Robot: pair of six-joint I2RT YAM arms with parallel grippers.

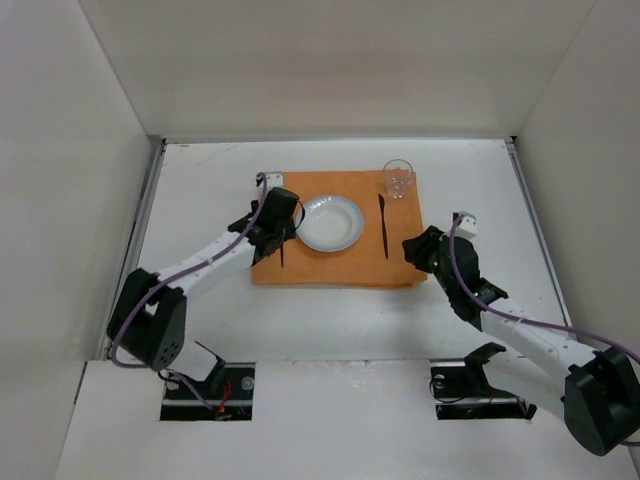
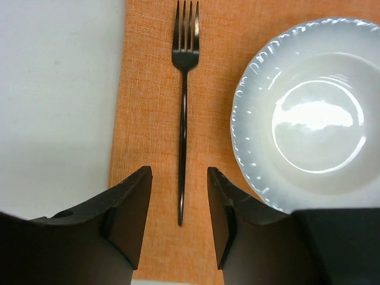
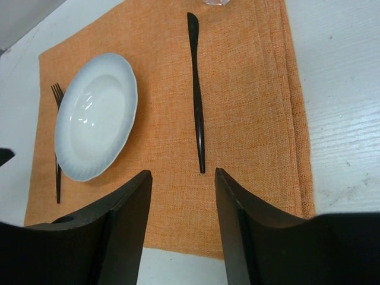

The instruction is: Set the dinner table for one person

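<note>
An orange placemat [image 1: 340, 262] lies on the white dinner table [image 1: 200, 190]. On it are a white plate [image 1: 330, 222], a black fork [image 2: 183, 119] left of the plate, a black knife [image 1: 382, 225] right of it, and a clear glass [image 1: 399, 178] at the back right corner. My left gripper [image 2: 179, 196] is open above the fork's handle end, empty. My right gripper [image 3: 181, 202] is open and empty, just short of the knife's [image 3: 197, 95] near tip, over the mat's right edge. The plate [image 3: 95, 116] and fork [image 3: 57, 148] also show in the right wrist view.
White walls enclose the table on three sides. Metal rails [image 1: 148, 220] run along the table's left and right edges. Bare tabletop lies left, right and in front of the mat.
</note>
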